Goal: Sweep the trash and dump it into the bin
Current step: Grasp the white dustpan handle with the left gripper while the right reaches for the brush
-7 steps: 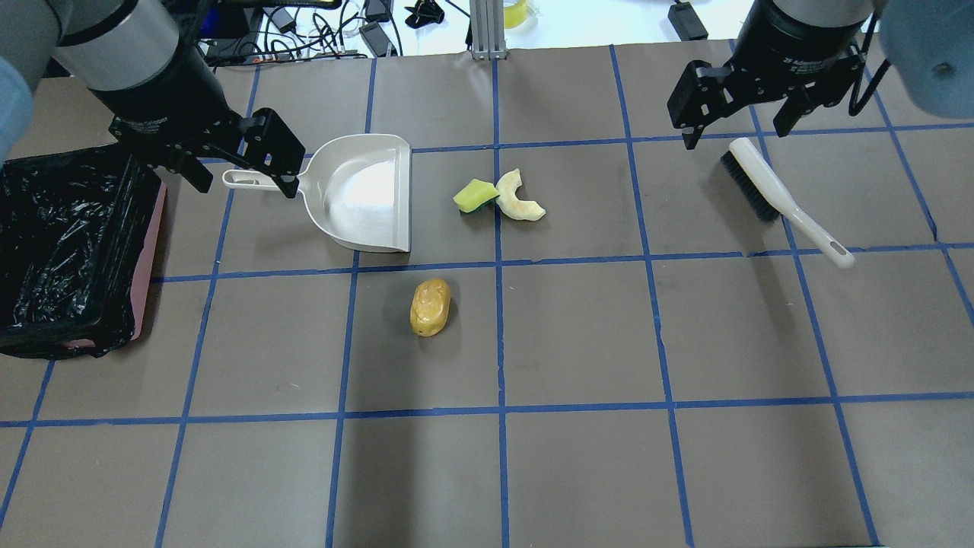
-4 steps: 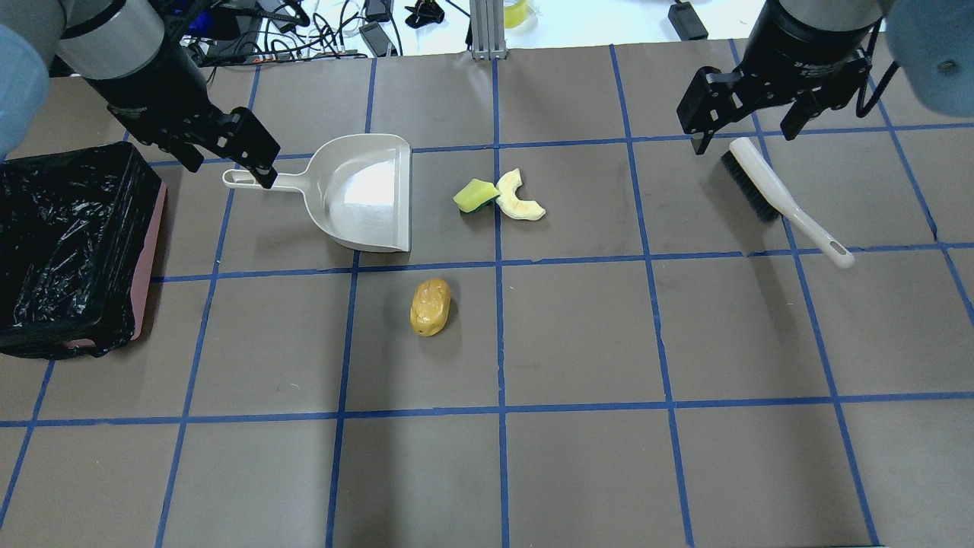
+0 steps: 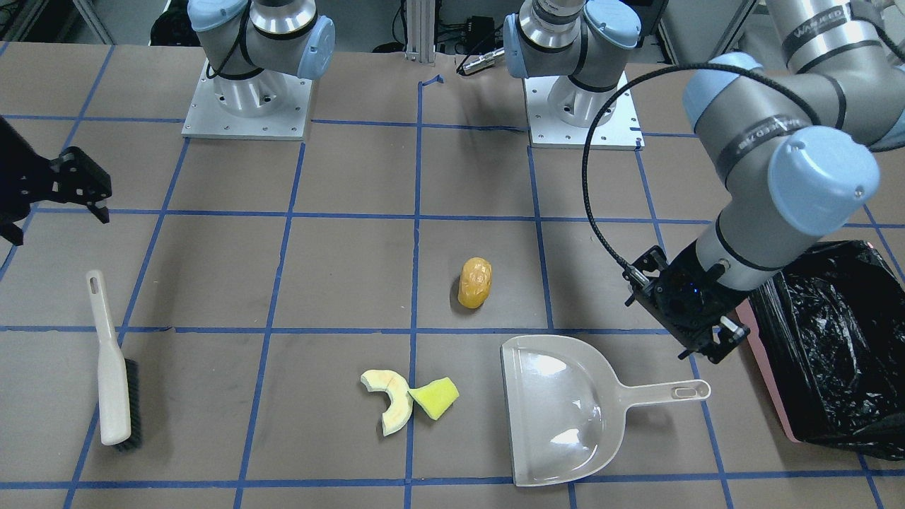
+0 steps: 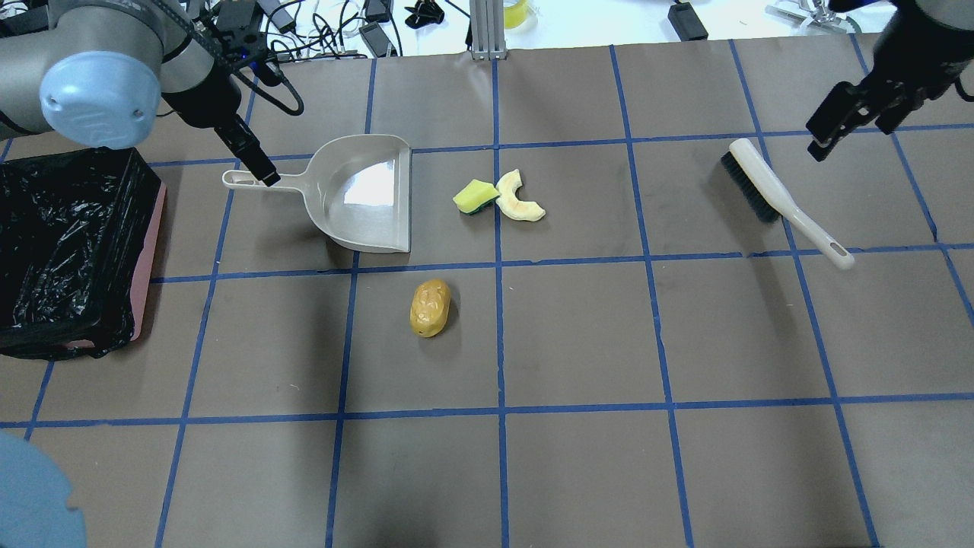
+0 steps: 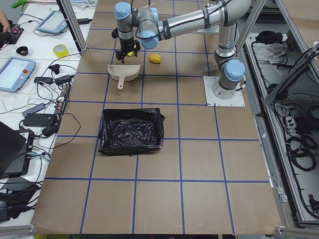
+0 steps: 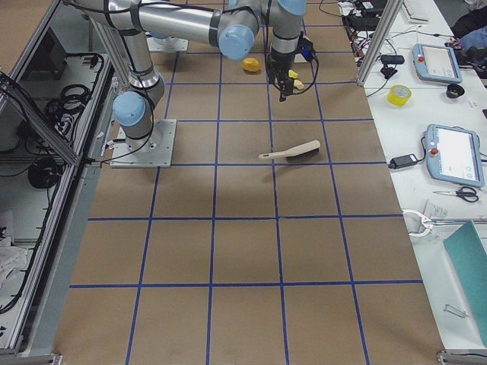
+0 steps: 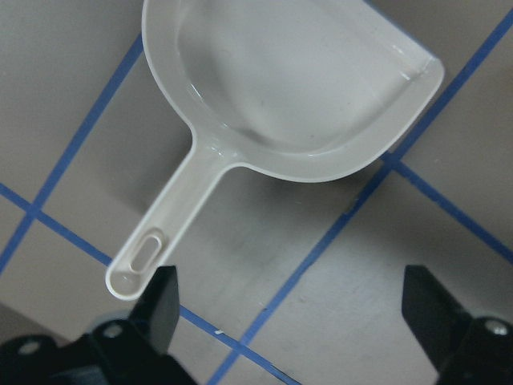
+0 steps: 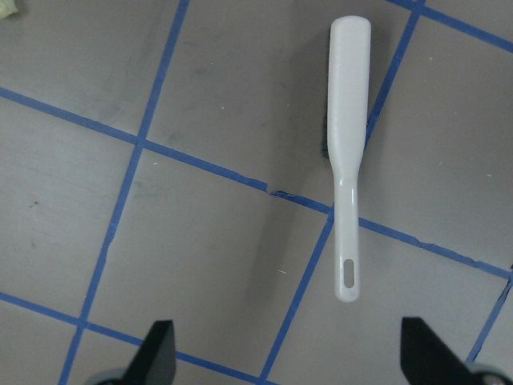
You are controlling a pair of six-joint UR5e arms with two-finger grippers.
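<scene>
The trash lies on the brown table: an orange-yellow lump [image 4: 430,307], a pale melon-rind slice [image 4: 520,199] and a yellow wedge with a green side [image 4: 475,196] touching it. The bin [image 4: 148,243], pink with a black bag, stands at the table's left edge. My left gripper [image 4: 259,169] is open and empty, hovering above the handle of the beige dustpan [image 4: 365,190]; the left wrist view shows the dustpan [image 7: 296,72] below the spread fingers [image 7: 156,305]. My right gripper [image 4: 825,137] is open and empty above the table, to the right of the beige brush [image 4: 761,186]; the brush also shows in the right wrist view [image 8: 349,160].
The dustpan's open mouth faces the wedge and rind. The brush lies diagonally, bristles to the far side, handle toward the near right. Cables and small gear lie beyond the table's far edge [image 4: 365,30]. In the front-facing view both arm bases [image 3: 247,99] stand at the top.
Both wrists have turned and drawn back. The left gripper now shows narrow over the dustpan handle. The right gripper has moved right, away from the brush head. Nothing on the table moved.
</scene>
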